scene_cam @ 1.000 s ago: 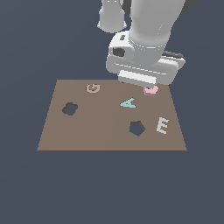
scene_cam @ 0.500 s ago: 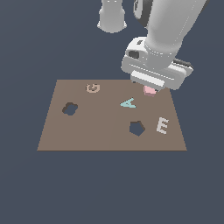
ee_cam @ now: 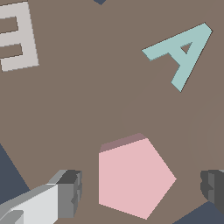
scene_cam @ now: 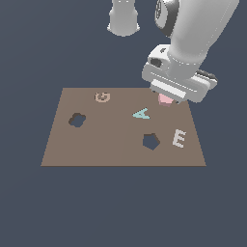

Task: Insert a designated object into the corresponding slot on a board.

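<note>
Gripper [ee_cam: 142, 192]: seen from the wrist view with its jaws spread wide, one grey finger [ee_cam: 70, 192] on each side of the pink pentagon block; a clear gap is left on both sides and nothing is held.
Arm: in the exterior view the white gripper body [scene_cam: 178, 82] is placed over the far corner of the board at the exterior view's right, directly above the block.
Pink pentagon block [ee_cam: 133, 177]: lying flat on the board between the spread fingers; in the exterior view only a small pink part [scene_cam: 165, 100] is seen beneath the gripper body.
Board [scene_cam: 96, 144]: a flat brown rectangle on the dark ground, with two dark cut-outs.
Pentagon slot [scene_cam: 151, 141]: a dark five-sided hole in the near half of the board, towards the exterior view's right, well apart from the block and unfilled.
Flower-shaped hole [scene_cam: 76, 119]: a lobed cut-out towards the exterior view's left.
Teal letter A [ee_cam: 179, 50]: lying flat between the block and the pentagon slot, near the block but apart from it.
Whitish letter E [scene_cam: 179, 138]: lying just beside the pentagon slot, on the exterior view's right.
Tan letter G [scene_cam: 102, 97]: lying near the far edge, beyond the flower-shaped hole.
</note>
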Controlling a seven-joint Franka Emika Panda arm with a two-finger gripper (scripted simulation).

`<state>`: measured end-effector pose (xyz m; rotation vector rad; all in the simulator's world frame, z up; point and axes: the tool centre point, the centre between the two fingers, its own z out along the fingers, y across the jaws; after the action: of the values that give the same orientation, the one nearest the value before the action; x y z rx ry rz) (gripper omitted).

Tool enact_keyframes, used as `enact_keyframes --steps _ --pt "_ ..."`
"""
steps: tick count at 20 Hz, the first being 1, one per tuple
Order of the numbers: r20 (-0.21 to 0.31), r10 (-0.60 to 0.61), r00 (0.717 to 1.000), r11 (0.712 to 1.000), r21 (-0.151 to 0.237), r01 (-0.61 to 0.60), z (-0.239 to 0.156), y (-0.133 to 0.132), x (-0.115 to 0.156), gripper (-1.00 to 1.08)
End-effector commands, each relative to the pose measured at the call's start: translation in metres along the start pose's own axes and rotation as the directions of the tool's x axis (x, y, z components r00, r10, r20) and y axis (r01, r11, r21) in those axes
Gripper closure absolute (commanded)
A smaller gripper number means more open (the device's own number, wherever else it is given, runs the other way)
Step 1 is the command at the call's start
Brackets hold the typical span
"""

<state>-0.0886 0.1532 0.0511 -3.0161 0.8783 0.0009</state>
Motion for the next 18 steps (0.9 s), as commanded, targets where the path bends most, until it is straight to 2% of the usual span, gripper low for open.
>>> enact_keyframes --steps 1,11,18 --pt "-0.001 0.012 1.000 1.000 0.000 -0.012 0.002 -0.002 -0.001 -0.92" --pt "-0.001 0.010 1.000 1.000 0.000 -0.010 0.002 -0.002 -0.001 -0.92" --pt "-0.001 0.009 1.000 1.000 0.000 -0.009 0.018 -0.002 0.000 -0.92"
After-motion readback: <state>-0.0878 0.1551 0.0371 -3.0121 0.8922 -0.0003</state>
